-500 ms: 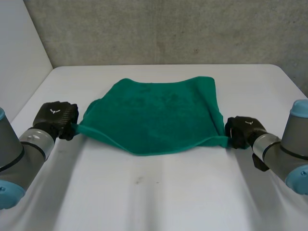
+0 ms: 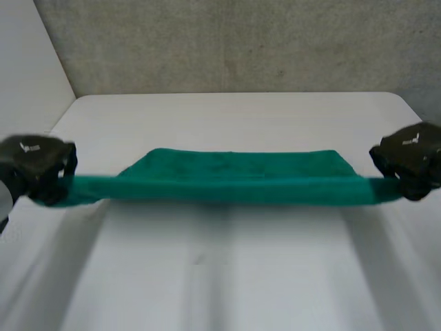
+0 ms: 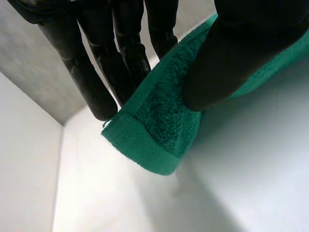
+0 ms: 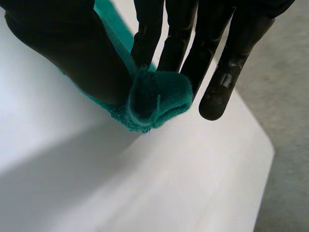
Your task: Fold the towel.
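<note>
1. The left hand pinches the left front corner of the green towel. In the left wrist view, its thumb presses the cloth against straight fingers.
2. The towel is stretched taut between the two hands as a narrow band over the white table. I cannot tell whether its far edge touches the tabletop.
3. The right hand pinches the right front corner, which is bunched between thumb and fingers in the right wrist view.

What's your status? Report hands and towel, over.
Left hand shut on one towel corner, right hand shut on the other end. Towel pulled into a band between them. Nothing in the way on the table.
</note>
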`<state>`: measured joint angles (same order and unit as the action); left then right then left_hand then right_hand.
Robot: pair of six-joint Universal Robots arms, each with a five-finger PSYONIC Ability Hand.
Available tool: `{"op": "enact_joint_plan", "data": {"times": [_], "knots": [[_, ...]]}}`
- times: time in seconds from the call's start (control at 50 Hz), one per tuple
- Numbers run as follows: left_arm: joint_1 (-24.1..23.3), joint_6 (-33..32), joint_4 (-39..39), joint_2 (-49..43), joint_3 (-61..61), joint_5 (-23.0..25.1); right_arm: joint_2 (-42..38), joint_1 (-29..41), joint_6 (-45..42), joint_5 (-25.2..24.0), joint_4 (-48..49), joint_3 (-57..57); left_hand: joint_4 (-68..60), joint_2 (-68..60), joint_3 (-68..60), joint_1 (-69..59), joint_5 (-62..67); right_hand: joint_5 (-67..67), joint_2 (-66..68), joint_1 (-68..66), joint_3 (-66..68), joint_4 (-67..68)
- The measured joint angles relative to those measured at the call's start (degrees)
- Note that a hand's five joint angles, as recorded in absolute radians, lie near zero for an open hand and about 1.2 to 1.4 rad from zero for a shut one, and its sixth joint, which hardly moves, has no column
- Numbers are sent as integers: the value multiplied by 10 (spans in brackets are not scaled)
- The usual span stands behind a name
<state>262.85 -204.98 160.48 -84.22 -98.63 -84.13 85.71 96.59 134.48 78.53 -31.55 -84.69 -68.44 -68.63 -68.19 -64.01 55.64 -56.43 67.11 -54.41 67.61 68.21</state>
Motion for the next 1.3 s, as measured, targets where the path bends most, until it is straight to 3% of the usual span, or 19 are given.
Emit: {"op": "enact_joint_plan", "data": {"times": [0.08,0.18,0.3,0.38,0.44,0.48,0.56,0.58,0.64,0.84,0.94,1.1,1.18,1.24,1.3], "knots": [[-4,-23,2,-22,-32,-1,-13,5,-12,0,-9,-20,0,0,0,0,0,-1,0,0,0,0],[-8,-37,36,-115,-48,-7,-95,30,-10,10,8,-31,0,0,0,0,0,-1,0,0,0,0],[-9,-38,68,-211,20,-20,-165,53,-6,41,20,17,0,0,0,0,0,-1,0,0,0,0],[-16,-36,85,-281,163,-42,-226,81,2,80,29,135,0,0,-1,0,0,-1,0,-4,0,0],[-32,-31,116,-308,330,-60,-270,104,49,114,75,341,0,-1,-1,0,0,-1,0,-4,0,1],[-42,-23,174,-307,414,-67,-273,107,99,121,131,434,0,-1,-1,0,0,-1,0,-4,0,1],[-50,-4,291,-284,458,-78,-246,104,170,122,249,481,0,-1,-1,0,0,-1,0,-4,0,1],[-50,10,349,-267,454,-84,-219,103,194,120,306,468,0,-1,-1,0,0,-1,0,-4,0,1],[-50,30,402,-247,417,-90,-179,102,213,111,362,410,0,-1,-1,0,5,-2,0,-4,3,1],[-43,70,415,-238,224,-73,-140,101,213,56,393,158,0,-1,-1,0,6,-3,0,-5,5,1],[-42,73,430,-263,130,-53,-170,102,210,35,406,71,0,-1,-1,0,6,-3,0,-5,5,1],[-51,64,463,-333,35,-34,-309,102,196,44,398,37,0,-1,-1,0,6,-3,0,-5,5,1],[-50,37,439,-337,-4,-35,-316,98,165,61,338,38,0,-1,-1,0,6,-3,0,-5,5,1],[-40,-14,368,-303,-38,-39,-269,96,115,69,245,32,0,-1,-1,0,6,-3,0,-5,5,1],[-19,-76,250,-242,-79,-49,-214,90,44,72,142,9,0,-1,-1,0,6,-3,0,-5,5,1]]}}
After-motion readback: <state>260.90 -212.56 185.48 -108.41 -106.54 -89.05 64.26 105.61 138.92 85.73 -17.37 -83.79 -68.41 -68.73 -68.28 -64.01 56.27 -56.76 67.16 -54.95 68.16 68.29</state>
